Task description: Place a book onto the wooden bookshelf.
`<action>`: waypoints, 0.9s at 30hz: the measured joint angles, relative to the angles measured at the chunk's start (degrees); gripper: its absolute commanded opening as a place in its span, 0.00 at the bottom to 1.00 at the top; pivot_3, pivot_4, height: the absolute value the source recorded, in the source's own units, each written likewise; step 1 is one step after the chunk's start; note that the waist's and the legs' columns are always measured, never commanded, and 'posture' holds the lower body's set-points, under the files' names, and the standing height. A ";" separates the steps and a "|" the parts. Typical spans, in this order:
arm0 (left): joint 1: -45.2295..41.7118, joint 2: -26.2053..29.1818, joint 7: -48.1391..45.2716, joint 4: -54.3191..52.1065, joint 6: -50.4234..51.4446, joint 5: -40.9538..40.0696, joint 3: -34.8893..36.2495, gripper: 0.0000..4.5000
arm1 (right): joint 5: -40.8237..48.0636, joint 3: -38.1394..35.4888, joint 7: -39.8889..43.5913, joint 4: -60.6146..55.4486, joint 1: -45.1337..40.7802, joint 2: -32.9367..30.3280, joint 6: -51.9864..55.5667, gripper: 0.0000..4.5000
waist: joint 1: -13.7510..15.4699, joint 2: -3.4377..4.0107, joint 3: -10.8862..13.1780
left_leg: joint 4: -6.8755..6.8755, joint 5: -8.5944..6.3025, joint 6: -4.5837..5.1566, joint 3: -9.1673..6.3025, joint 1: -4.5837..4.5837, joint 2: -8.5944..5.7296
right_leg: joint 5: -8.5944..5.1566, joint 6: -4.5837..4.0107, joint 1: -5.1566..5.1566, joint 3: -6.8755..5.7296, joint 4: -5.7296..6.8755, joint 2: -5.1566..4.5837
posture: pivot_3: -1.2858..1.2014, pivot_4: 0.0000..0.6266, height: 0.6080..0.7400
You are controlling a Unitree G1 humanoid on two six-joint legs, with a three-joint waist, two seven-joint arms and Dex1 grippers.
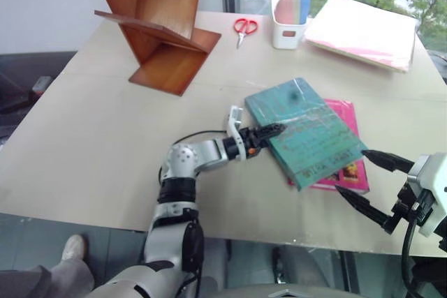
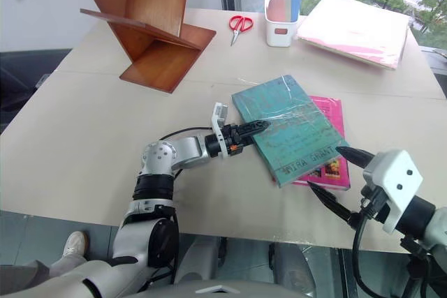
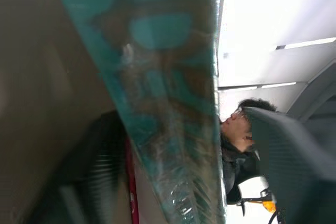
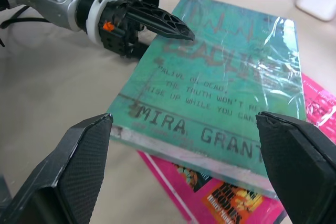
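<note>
Beige table point(image 1: 105, 137) carries the glossy teal book point(image 1: 304, 130), its long edge between the left gripper point(image 4: 173, 27) fingers; right wrist view shows the right gripper point(image 4: 186, 169) spread wide, empty, near the book

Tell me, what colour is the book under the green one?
Bright pink book, clearest in the right wrist view.

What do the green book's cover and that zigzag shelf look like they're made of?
The book looks like paper or card under shiny clear plastic wrap, going by the crinkled, glinting highlights. The wooden bookshelf appears to be reddish-brown wood with a smooth polished finish; solid wood or veneer can't be told.
</note>
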 measured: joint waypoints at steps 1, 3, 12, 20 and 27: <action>-0.30 -0.20 0.09 0.53 -0.52 0.03 0.36 0.39 | 0.10 -0.46 -0.07 -0.25 0.00 -0.04 -0.01 1.00 | 0.00 0.00 0.00 | 0.00 0.00 0.00 0.00 0.01 0.00 | 0.00 0.00 0.00 0.00 0.00 0.00 | 0.52 0.24 1.00; -0.34 -0.44 0.09 0.72 -0.62 0.03 0.51 0.27 | 0.15 -0.53 -0.21 -0.26 0.06 -0.04 -0.01 1.00 | -0.04 -0.01 -0.01 | 0.00 0.00 0.00 0.00 0.03 0.00 | 0.00 0.00 0.02 0.00 0.00 0.00 | 0.52 0.24 1.00; -0.86 5.83 -1.71 0.94 0.00 -1.51 4.26 0.10 | -0.89 3.88 -1.09 1.96 -4.14 -0.33 -1.71 1.00 | -0.70 -0.04 -0.02 | -0.03 0.00 -0.01 0.00 0.08 0.05 | 0.00 0.00 0.02 0.01 0.01 0.07 | 0.52 0.24 1.00; 1.40 15.59 -6.28 -5.47 0.60 -3.45 7.04 0.10 | -5.15 13.99 0.54 10.56 -14.04 -1.28 -5.33 1.00 | -0.12 -0.10 0.01 | -0.04 0.00 -0.01 -0.01 0.04 0.02 | 0.00 -0.01 0.01 0.00 -0.01 0.00 | 0.52 0.24 1.00; -0.18 26.28 -10.85 -4.40 -4.40 -3.10 11.79 0.10 | -8.36 20.37 2.94 17.08 -19.72 -1.10 -8.86 1.00 | -0.07 -0.19 0.07 | -0.07 0.00 -0.02 -0.03 0.03 0.04 | 0.00 -0.01 -0.02 -0.04 -0.01 -0.01 | 0.52 0.24 1.00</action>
